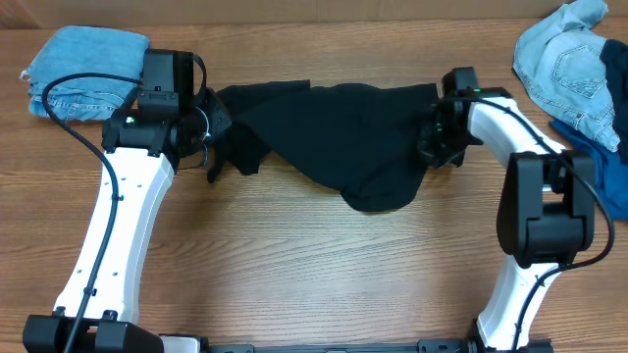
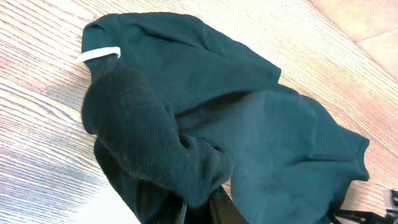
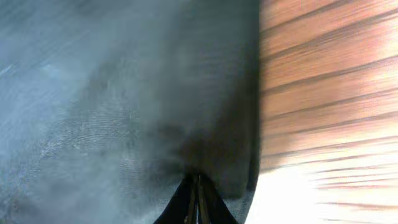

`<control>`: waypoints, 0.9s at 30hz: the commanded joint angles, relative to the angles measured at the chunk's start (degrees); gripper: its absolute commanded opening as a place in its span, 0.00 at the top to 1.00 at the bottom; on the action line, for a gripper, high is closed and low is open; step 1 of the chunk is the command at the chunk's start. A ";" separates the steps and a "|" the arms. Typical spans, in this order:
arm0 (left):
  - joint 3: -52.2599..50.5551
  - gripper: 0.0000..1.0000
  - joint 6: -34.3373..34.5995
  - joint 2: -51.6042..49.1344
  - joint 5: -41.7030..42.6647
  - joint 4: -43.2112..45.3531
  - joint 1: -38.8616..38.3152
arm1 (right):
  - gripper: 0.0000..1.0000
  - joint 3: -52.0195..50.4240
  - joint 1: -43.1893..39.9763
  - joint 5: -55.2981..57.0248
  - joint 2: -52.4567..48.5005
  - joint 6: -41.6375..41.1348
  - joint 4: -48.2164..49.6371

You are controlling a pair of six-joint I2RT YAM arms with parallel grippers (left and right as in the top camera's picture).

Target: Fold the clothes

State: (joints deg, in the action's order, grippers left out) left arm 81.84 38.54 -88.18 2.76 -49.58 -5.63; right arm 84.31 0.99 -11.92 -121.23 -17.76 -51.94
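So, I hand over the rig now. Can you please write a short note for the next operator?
Left gripper: shut on the black T-shirt, at its left end.
Right gripper: shut on its right end.
The shirt stretches between them, crumpled, not flat.
Denim piece, far left corner: looks folded.
Denim heap and royal-blue garment, right edge: unfolded.
Left to do: flatten and fold the shirt, then the right-hand pieces.

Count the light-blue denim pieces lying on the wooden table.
2. One folded light-blue denim piece sits at the far-left corner; one crumpled light-blue denim piece sits at the far-right corner, next to a royal-blue garment. Others may be hidden underneath.
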 commanded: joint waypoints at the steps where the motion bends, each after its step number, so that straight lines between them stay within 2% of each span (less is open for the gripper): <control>1: 0.83 0.87 -1.33 0.13 0.04 -0.04 -0.02 | 0.96 -0.79 -6.56 8.94 -2.19 -0.74 0.55; 8: 0.83 0.78 -1.38 0.13 0.04 -0.13 -0.02 | 0.96 -0.79 -12.79 9.55 -2.19 0.17 3.82; 15: 0.83 0.70 -1.57 0.13 -0.66 1.16 0.13 | 0.96 1.11 -13.92 11.26 -2.19 3.06 6.60; 17: 0.83 0.69 -1.77 0.13 -0.28 1.62 0.15 | 0.71 3.19 -13.55 8.72 -2.12 4.59 4.83; 23: 0.83 0.62 -5.03 0.13 3.08 0.87 -0.04 | 0.53 12.57 -13.00 3.56 -0.24 4.68 -3.80; 25: 0.83 0.54 -7.06 0.11 3.06 0.07 -0.13 | 0.43 16.26 -12.98 -0.31 1.11 4.68 -6.97; 27: 0.83 0.47 -8.81 0.11 2.93 0.37 -0.13 | 0.39 18.56 -12.63 -3.19 1.92 4.68 -9.25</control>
State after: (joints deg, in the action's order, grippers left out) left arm 81.84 34.46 -88.18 4.49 -49.36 -5.63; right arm 97.65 -11.92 -8.97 -122.30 -13.30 -59.20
